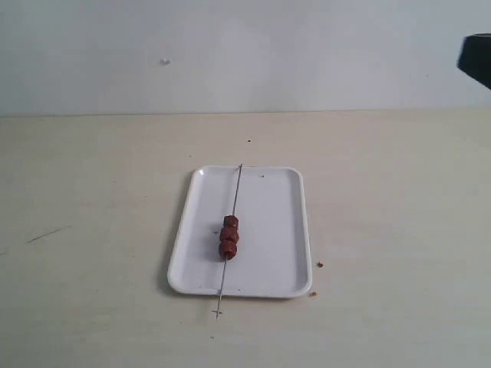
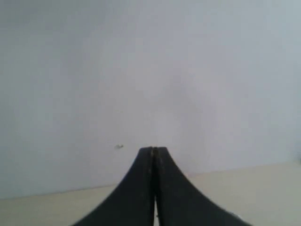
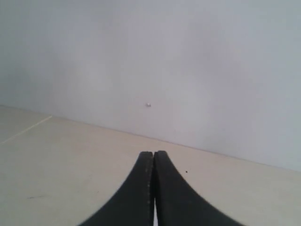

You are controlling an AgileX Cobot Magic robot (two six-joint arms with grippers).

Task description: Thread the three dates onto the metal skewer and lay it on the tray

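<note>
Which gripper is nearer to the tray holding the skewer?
Probably the right. The right arm shows at the exterior view's right edge, well away from the tray; the left gripper is outside that view altogether. Both face the wall.

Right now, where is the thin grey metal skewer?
Exterior view: the thin grey metal skewer lies lengthwise on the flat white tray, left of centre, carrying three dark red dates, its lower end overhanging the rim.

Black, curved, tapering: left claw [image 2: 153,150], right claw [image 3: 153,154]
</note>
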